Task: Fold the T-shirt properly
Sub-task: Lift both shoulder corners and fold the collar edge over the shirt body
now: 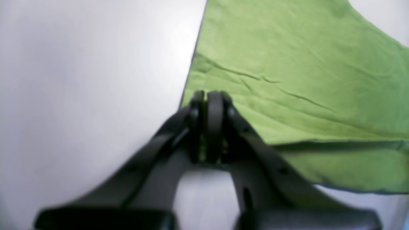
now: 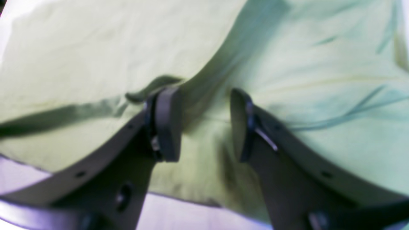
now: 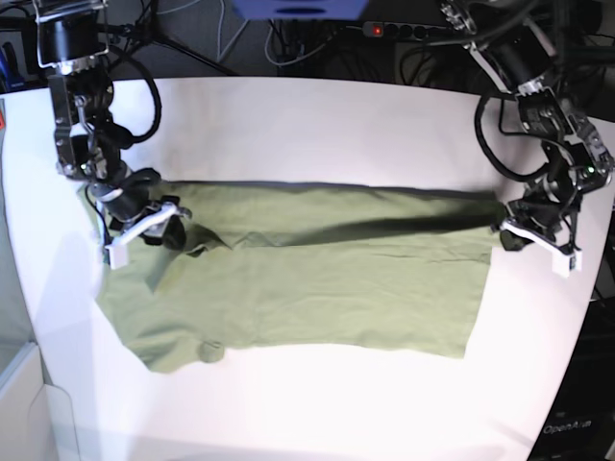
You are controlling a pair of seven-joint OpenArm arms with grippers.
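The green T-shirt (image 3: 317,288) lies spread on the white table, its far long edge folded over toward the middle. My left gripper (image 1: 209,95) is shut at the shirt's right-hand corner (image 1: 287,64), with slivers of green cloth showing between its pads; in the base view the left gripper (image 3: 506,235) sits at the cloth's right edge. My right gripper (image 2: 203,95) stands open over the T-shirt (image 2: 80,48), fingers apart and rumpled cloth below the gap, nothing pinched. In the base view the right gripper (image 3: 168,223) hovers over the bunched sleeve end at the left.
The white table (image 3: 317,115) extends beyond the shirt on all sides. Cables and a power strip (image 3: 404,29) lie behind its far edge. A pale box (image 3: 19,403) stands at the lower left, off the table.
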